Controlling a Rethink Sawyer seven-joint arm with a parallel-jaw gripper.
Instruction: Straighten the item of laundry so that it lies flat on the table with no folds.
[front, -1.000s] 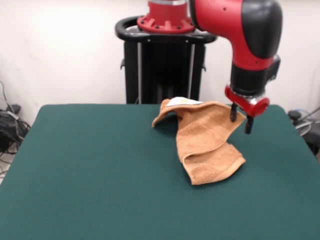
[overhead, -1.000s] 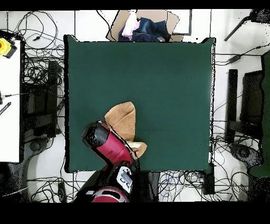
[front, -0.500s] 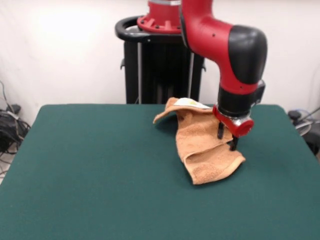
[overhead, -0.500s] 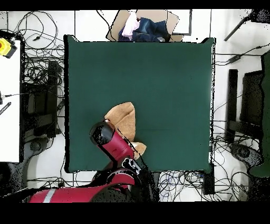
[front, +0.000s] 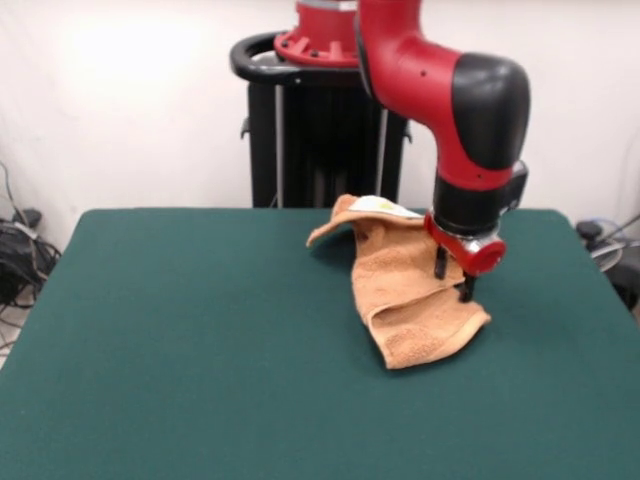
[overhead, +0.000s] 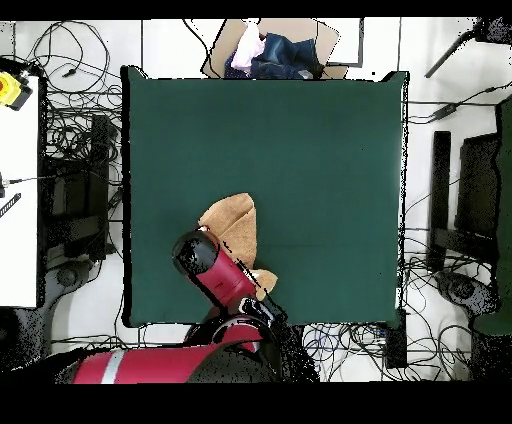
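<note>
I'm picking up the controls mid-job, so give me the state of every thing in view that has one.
towel: crumpled, folded over itself, far corner raised, not flat.
claw: open, tips down at the towel's edge.
table: towel lies near its robot-side edge.
box: beyond the table's far edge, clothes inside.

Open gripper (front: 452, 276) over crumpled towel (front: 405, 290) on table (front: 180, 340).

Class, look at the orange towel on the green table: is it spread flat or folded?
Folded: the towel is doubled over itself, one corner humped up off the table.
</note>
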